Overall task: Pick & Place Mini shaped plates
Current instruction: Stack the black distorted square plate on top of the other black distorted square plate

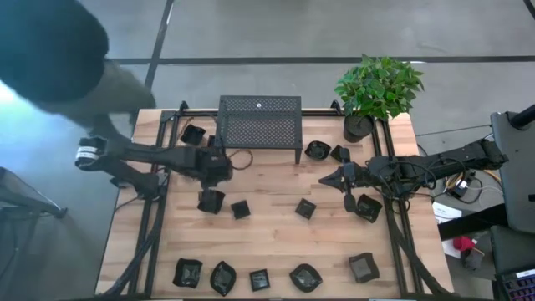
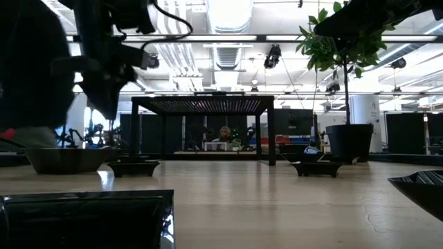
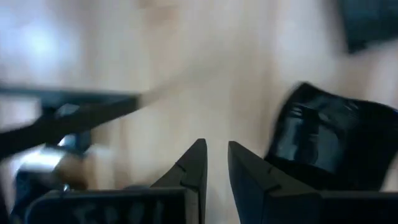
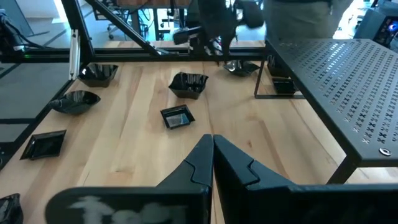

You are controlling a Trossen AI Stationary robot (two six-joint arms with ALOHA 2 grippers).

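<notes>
In the high view, left of centre, the left gripper point(image 1: 216, 171) is hovering with its fingers slightly apart, gripping nothing, above a mini shaped plate point(image 1: 211, 201). More mini shaped plates point(image 1: 259, 279) are lying along the bottom edge. At right, the right gripper point(image 1: 324, 180) is resting with fingers together, empty.

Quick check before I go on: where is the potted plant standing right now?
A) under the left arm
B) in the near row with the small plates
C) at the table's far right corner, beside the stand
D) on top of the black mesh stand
C: the high view shows the potted plant at the far right corner, right of the mesh stand.
</notes>
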